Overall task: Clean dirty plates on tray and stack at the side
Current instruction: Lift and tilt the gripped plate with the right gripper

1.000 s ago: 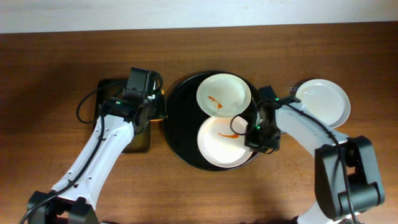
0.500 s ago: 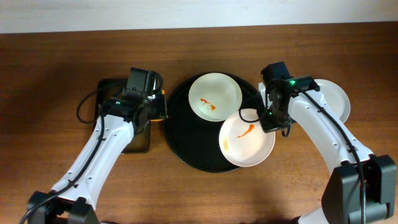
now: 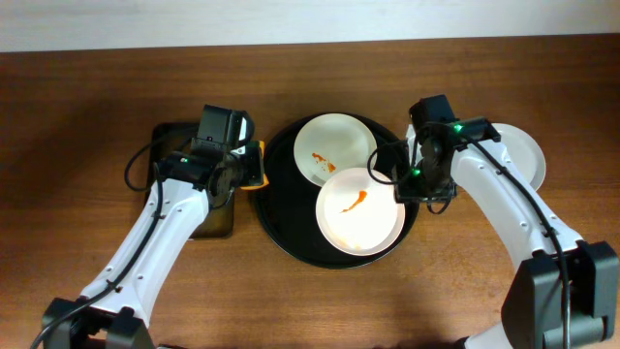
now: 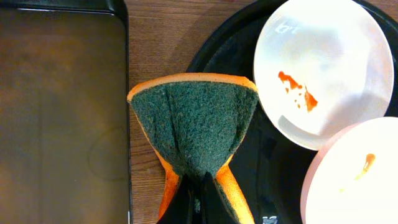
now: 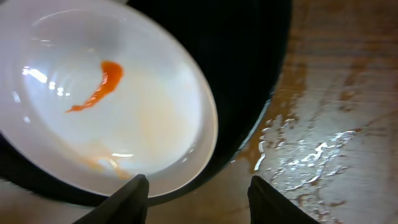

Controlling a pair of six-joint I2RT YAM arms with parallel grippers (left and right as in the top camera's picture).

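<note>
grips folded scouring sponge (image 4: 196, 124) in left end effector (image 4: 200, 200), bottom centre; holds right end effector (image 5: 200, 190) open beside smeared plate (image 5: 93, 118).

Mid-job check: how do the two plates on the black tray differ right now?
The far plate carries a smear plus scattered red specks; the near plate shows one curved orange streak. The near plate overlaps the far plate's edge. The near plate sits at the right gripper; the far plate does not. Both are round, white, dirty, on the tray.
</note>
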